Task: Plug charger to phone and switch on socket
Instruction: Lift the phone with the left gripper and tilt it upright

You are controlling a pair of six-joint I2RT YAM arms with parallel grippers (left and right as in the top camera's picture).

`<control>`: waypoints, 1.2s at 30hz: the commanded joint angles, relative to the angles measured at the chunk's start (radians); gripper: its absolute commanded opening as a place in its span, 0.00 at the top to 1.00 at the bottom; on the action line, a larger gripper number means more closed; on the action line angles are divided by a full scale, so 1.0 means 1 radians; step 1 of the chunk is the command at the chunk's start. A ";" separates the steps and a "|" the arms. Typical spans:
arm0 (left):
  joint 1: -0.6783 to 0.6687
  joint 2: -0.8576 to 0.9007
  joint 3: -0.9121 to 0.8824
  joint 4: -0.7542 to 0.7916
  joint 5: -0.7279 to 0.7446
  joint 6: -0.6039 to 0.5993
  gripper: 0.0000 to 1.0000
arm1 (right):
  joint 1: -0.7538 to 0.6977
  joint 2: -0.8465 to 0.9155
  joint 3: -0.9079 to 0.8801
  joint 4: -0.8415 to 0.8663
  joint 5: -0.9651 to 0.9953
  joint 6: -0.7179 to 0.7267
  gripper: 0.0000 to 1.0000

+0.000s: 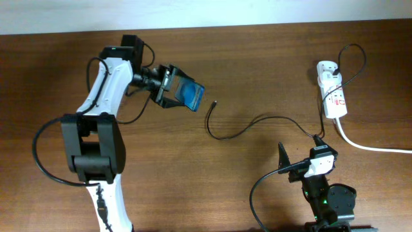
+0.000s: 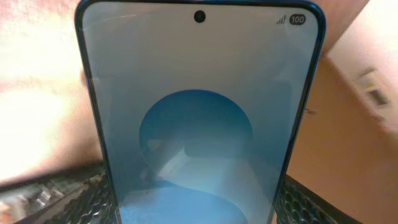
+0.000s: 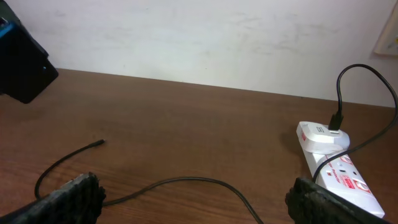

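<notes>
Right gripper (image 1: pixel 301 156) sat nearest the robot's base, raised over the table (image 1: pixel 257 58). Its jaws were spread wide with nothing between them, and in its own wrist view the dark padded fingertips (image 3: pixel 68 198) stood at the two bottom corners. Just ahead of them the charger (image 1: pixel 257 120) lay slack on the wood. The thin black cable (image 3: pixel 186 180) curved across in front of the empty jaws, and its connector tip (image 1: pixel 214 102) rested on the table, pointing toward the back wall, apart from the phone. Farther out on the left, the left gripper (image 1: pixel 168 87) was clamped on the phone (image 1: pixel 188 95). It held the phone tilted and clear of the table, with the lower edges between its textured pads (image 2: pixel 305 205). The left wrist view was filled by the lit blue screen (image 2: pixel 199 112). At the far right, near the wall (image 3: pixel 186 37), lay the socket (image 1: pixel 333 93), a white strip with red marks. The charger's black plug (image 3: pixel 336 118) stood in a white adapter (image 3: pixel 320 134) at the strip's far end, and the cable looped above it. The thick white cord (image 1: pixel 367 145) ran off from the strip's near end toward the right edge. I could not tell how the switches were set.
</notes>
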State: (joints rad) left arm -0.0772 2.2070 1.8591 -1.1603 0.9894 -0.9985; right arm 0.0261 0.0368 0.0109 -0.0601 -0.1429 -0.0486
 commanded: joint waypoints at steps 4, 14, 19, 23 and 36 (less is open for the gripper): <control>0.059 0.003 0.029 -0.009 0.288 -0.134 1.00 | 0.006 -0.003 -0.005 -0.006 -0.002 0.004 0.02; 0.069 0.003 0.029 -0.008 0.406 -0.134 1.00 | 0.006 -0.003 -0.005 -0.006 -0.002 0.003 0.02; 0.069 0.003 0.029 -0.008 0.406 -0.134 1.00 | 0.006 -0.003 -0.005 -0.006 -0.002 0.003 0.02; 0.069 0.003 0.029 -0.008 0.404 -0.134 1.00 | 0.006 -0.003 -0.005 -0.006 -0.003 0.003 0.02; 0.069 0.003 0.029 -0.008 0.391 -0.134 1.00 | 0.006 -0.003 -0.005 -0.006 -0.003 0.003 0.02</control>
State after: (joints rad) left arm -0.0116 2.2070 1.8591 -1.1664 1.3357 -1.1233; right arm 0.0261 0.0368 0.0109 -0.0601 -0.1429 -0.0486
